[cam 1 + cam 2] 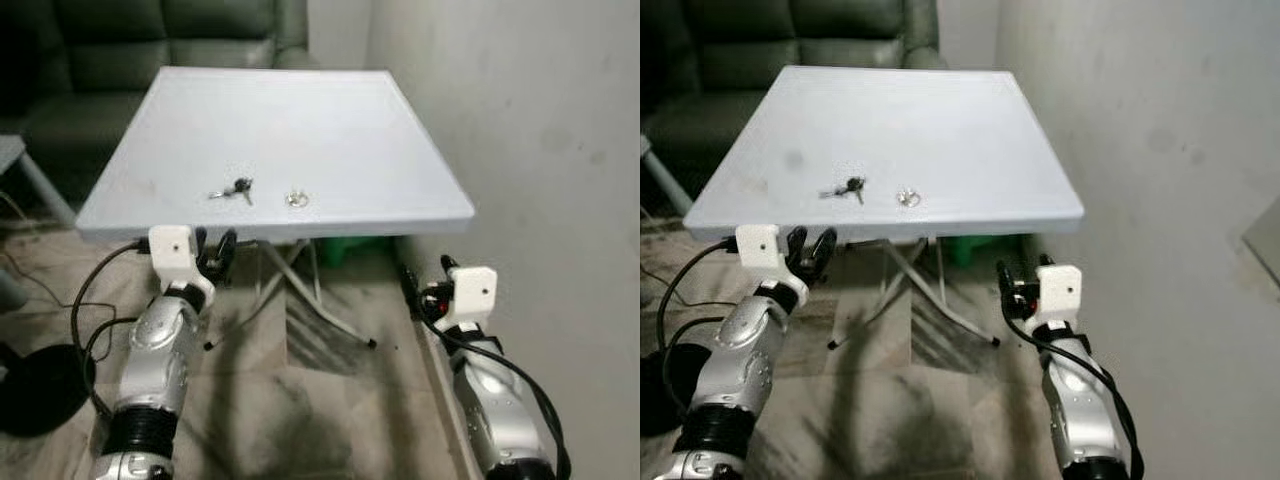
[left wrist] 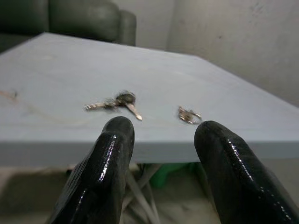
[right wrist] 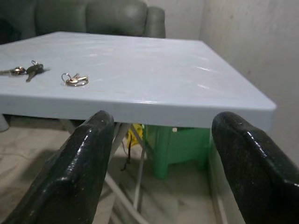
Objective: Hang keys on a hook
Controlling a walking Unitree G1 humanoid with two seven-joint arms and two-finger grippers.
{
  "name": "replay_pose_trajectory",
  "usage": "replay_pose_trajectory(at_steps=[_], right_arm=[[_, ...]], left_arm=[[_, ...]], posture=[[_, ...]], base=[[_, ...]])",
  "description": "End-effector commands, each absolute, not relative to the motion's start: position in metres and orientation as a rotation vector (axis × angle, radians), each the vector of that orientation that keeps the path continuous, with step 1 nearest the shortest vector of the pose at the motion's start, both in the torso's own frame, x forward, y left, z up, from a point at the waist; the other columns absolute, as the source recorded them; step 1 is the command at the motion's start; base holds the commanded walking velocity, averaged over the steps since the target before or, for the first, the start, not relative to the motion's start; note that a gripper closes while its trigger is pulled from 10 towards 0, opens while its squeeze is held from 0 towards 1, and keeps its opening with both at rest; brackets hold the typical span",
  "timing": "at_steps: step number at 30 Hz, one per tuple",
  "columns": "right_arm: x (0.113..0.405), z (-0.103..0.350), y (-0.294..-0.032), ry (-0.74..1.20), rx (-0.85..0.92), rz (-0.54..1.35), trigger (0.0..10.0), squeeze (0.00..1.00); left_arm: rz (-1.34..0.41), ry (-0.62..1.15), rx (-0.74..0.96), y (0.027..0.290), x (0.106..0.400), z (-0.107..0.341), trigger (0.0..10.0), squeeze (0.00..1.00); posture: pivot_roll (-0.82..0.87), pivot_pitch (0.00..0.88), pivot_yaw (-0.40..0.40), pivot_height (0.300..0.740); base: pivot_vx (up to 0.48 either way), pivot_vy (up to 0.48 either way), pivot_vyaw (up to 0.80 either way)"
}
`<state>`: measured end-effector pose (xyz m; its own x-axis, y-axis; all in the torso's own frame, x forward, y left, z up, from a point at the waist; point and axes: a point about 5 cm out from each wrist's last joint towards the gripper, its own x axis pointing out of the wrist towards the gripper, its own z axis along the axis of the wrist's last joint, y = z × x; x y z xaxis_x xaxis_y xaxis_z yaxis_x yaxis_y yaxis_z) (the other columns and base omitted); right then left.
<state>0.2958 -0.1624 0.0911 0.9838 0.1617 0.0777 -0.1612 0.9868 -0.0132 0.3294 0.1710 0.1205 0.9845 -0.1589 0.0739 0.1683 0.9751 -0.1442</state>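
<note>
A small bunch of keys (image 1: 233,190) with a dark head lies near the front edge of a pale blue folding table (image 1: 350,130). A separate metal key ring (image 1: 297,198) rests a little to its right. My left gripper (image 1: 215,250) hangs open just above and in front of the table edge, in line with the keys (image 2: 117,100) and holding nothing. My right gripper (image 1: 425,275) is open and empty too. It sits at about the same height, in front of the table's front right corner, and the ring (image 3: 74,80) shows in its view.
A dark green sofa (image 1: 150,40) stands behind the table. A white wall (image 1: 530,120) runs close along the right. Crossed white legs (image 1: 310,290) and a green object (image 1: 345,250) are under the table. A black round base (image 1: 35,385) with cables lies on the floor at left.
</note>
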Motion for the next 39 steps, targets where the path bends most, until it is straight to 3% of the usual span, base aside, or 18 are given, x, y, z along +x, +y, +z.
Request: replay_pose_trajectory(at_steps=[1,12,20,26,39], right_arm=[[0.2952,0.0916,-0.1655,-0.078,-0.002,0.152,10.0,0.00],[0.2939,0.0898,-0.1652,-0.064,-0.040,0.171,10.0,0.00],[0.2948,0.0902,-0.1643,-0.068,-0.001,0.174,10.0,0.00],[0.2952,0.0905,-0.1654,-0.066,-0.009,0.173,10.0,0.00],[0.2953,0.0905,-0.1637,-0.067,0.001,0.186,10.0,0.00]], left_arm=[[-0.170,-0.048,-0.145,0.1680,0.3289,0.1177,10.0,0.00],[-0.176,-0.047,-0.144,0.1656,0.3282,0.1166,10.0,0.00],[-0.175,-0.048,-0.136,0.1657,0.3293,0.1170,10.0,0.00],[-0.175,-0.049,-0.134,0.1657,0.3292,0.1170,10.0,0.00],[-0.155,-0.035,-0.148,0.1667,0.3289,0.1151,10.0,0.00]], posture=[[-0.04,0.028,-0.034,0.740],[-0.04,0.023,-0.038,0.740],[-0.04,0.016,-0.040,0.740],[-0.03,0.011,-0.041,0.740],[-0.03,0.012,-0.042,0.740]], base=[[0.000,0.480,0.00],[0.000,0.443,0.00],[0.000,0.446,0.50],[0.000,0.000,0.00],[0.000,0.342,0.00]])
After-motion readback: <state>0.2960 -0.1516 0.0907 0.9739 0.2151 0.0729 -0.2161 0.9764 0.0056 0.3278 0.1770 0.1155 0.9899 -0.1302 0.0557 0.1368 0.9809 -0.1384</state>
